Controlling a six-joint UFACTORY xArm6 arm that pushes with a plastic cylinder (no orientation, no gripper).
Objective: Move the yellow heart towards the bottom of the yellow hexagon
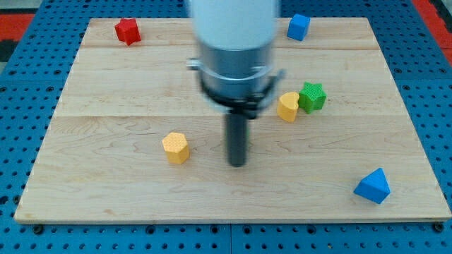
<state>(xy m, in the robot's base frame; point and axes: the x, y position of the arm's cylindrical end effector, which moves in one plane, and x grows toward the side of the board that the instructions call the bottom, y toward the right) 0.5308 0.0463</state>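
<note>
1. My tip (237, 164) rests on the wooden counter (106, 190), a little below the middle of the board, with the rod rising straight up into the blurred grey and white arm body (234, 42) that fills the view's top centre
2. There are no fingers on this rod, so nothing opens, closes or grips; the tip touches no block
3. The yellow heart (287, 106) lies toward the view's right of the tip and somewhat higher, near the rod's collar but apart from the tip
4. A green star-shaped block (311, 97) sits just beside the yellow heart on its right, apparently touching it
5. The yellow hexagon (176, 147) lies to the view's left of the tip, slightly higher than the tip's end, with a clear gap of bare wood between them
6. The tip stands between the two yellow blocks, nearer the hexagon's level than the heart's
7. A red block (127, 31) sits near the counter's top left corner; its exact shape is hard to make out
8. A blue cube-like block (298, 27) sits near the top edge, right of the arm body
9. A blue triangular block (372, 186) lies near the bottom right corner, well apart from everything else
10. The counter rests on a blue perforated surface (21, 106)
</note>
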